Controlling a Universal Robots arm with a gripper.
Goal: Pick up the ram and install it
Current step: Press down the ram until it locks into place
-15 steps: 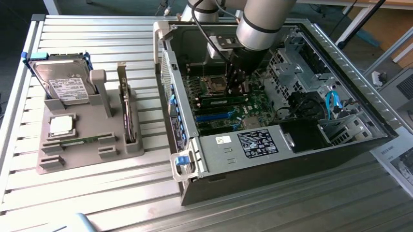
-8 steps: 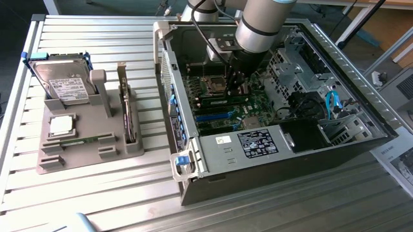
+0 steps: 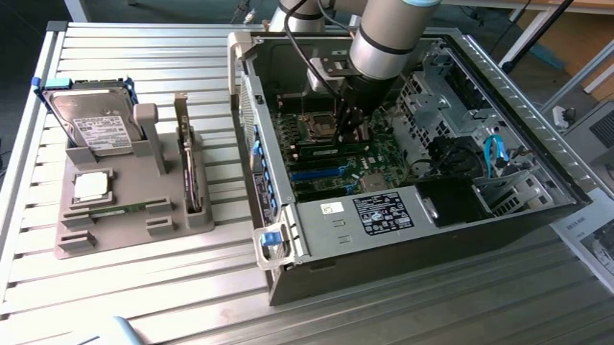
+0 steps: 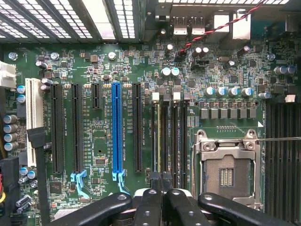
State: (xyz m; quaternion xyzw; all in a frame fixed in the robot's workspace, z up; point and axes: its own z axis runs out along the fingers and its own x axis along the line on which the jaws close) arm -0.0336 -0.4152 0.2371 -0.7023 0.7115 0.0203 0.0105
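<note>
A green motherboard (image 4: 103, 141) carries 1 blue slot (image 4: 117, 127) among black ones, beside a silver processor socket (image 4: 225, 169).

The ram (image 4: 159, 141), a long, thin green circuit-board stick, stands on edge among the parallel black memory slots of the motherboard, just beside the open silver processor socket. From the wrist view it is seen edge-on from above, so it shows as a narrow yellowish-green line running the length of a slot, and its chips cannot be made out. Its near end lies under the closed gripper (image 4: 162, 182); whether it is fully seated cannot be told.
</note>
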